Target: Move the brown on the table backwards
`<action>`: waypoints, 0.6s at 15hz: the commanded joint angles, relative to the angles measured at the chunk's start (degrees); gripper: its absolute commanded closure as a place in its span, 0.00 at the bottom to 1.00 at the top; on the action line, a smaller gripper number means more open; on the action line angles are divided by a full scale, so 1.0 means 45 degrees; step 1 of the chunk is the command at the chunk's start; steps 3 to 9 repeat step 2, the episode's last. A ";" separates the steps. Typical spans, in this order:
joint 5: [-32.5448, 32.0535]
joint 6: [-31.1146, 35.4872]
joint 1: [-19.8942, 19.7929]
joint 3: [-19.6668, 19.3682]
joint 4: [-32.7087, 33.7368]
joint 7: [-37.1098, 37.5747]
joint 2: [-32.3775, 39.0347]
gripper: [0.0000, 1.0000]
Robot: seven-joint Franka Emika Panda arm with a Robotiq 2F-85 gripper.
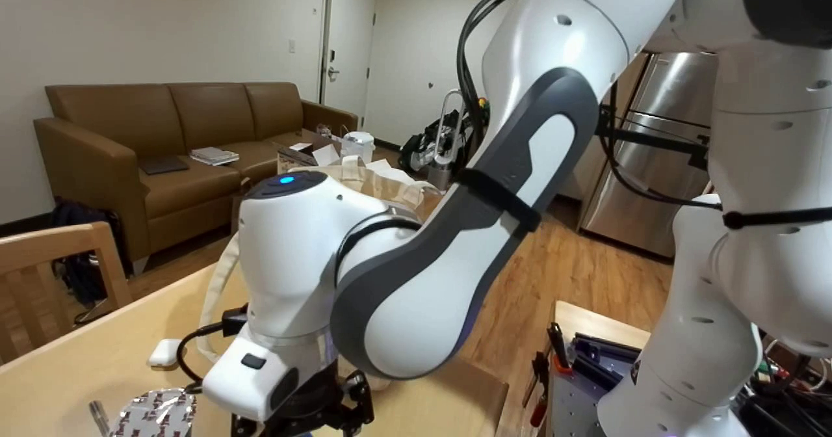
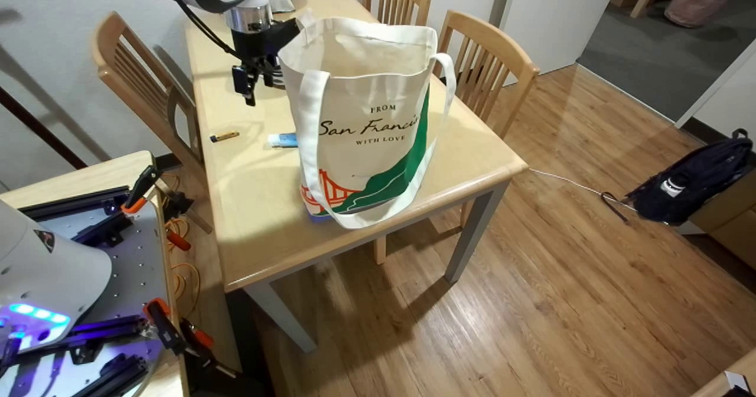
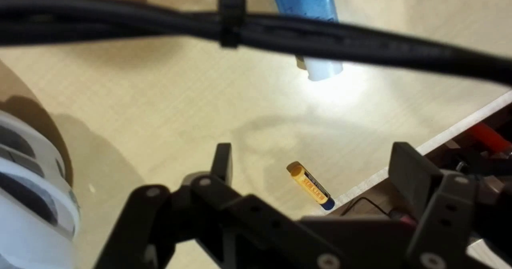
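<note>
The brown, a large upright cream bag point(image 2: 366, 101) with two long loop handles, stands near the front edge of the light wood table point(image 2: 254, 225). In an exterior view its top and a handle point(image 1: 223, 274) show behind my arm, which hides most of it. My gripper point(image 2: 260, 87) points down above the table, left of and farther back than the bag. The bag partly hides it there. In the wrist view the gripper point(image 3: 314, 157) is open with nothing between its fingers. The bag cannot be made out clearly in the wrist view.
A yellow lip balm point(image 3: 312, 185) lies near the table's side edge. A blue-and-white tube point(image 2: 283, 140) lies close beside the bag. A white case point(image 1: 165, 352) and a foil piece point(image 1: 156, 414) lie on the table. Chairs point(image 2: 490, 66) stand along its sides.
</note>
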 commanded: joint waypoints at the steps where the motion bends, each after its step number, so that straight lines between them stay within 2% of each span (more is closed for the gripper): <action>1: -0.0063 -0.0102 -0.0074 0.0033 0.0024 0.0449 -0.0103 0.00; 9: -0.0066 -0.0143 -0.0050 -0.0005 0.0024 0.0664 -0.0172 0.00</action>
